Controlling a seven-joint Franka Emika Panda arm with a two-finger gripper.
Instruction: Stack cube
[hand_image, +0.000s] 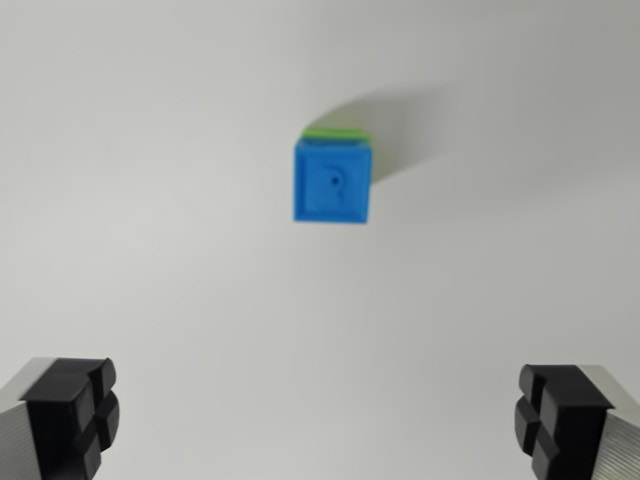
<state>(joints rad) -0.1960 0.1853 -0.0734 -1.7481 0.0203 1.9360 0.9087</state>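
Scene: We look straight down from the wrist camera onto a plain white tabletop (150, 250), the picture slightly blurred.
Blue cube: We see the blue cube (333, 183) just above the middle of the frame, its top face showing a raised letter R with a small dot in it.
Green cube: We make out only a thin green strip of the green cube (338, 133) along the blue cube's far edge; the blue one sits on top of it, covering nearly all of it.
Shadow: A soft grey shadow (400, 130) falls from the stack toward the wrist view's right and upward.
Gripper: We see our gripper (318, 415) with its black-padded fingers (72, 410) spread wide at the bottom corners, nothing held between them, well clear of the stack.
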